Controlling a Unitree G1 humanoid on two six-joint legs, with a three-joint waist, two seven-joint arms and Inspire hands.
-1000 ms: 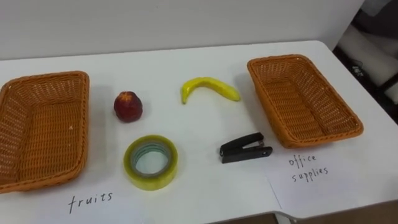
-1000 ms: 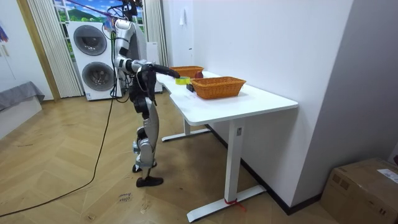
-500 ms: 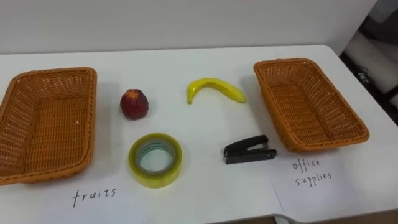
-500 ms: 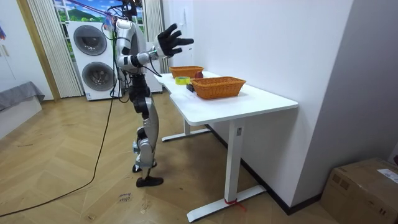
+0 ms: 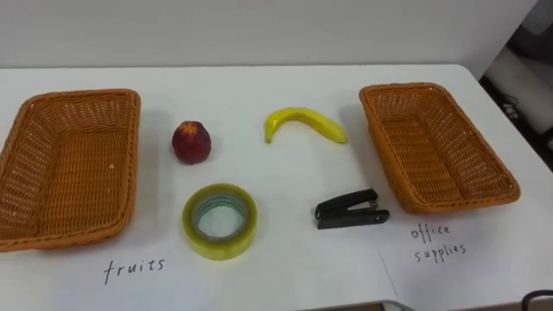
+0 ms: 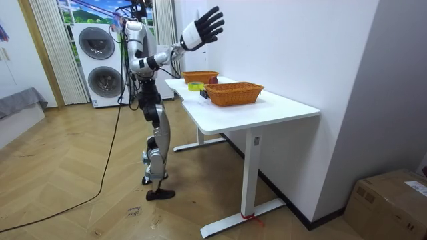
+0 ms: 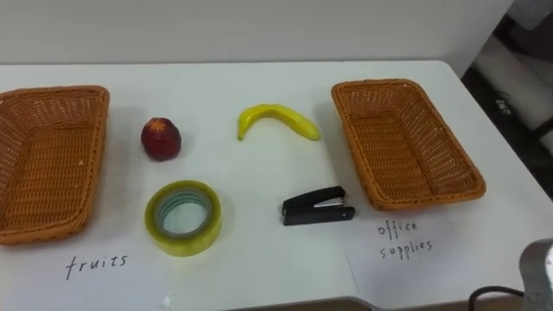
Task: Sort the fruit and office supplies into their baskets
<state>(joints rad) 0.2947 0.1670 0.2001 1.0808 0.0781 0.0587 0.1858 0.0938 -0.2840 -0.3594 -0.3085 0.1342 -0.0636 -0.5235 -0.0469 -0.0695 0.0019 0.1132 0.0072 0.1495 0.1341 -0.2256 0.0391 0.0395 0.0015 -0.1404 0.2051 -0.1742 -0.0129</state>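
right hand (image 6: 202, 28) raised high, fingers (image 6: 215, 15) spread

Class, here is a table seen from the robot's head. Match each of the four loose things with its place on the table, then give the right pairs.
Things:
1. apple
2. banana
3. tape roll
4. stapler

Places:
A. near row, closer to the left basket
B. far row, beside the left basket
C. near row, beside the right basket
D. far row, closer to the right basket

Pairs: 1-B, 2-D, 3-A, 4-C
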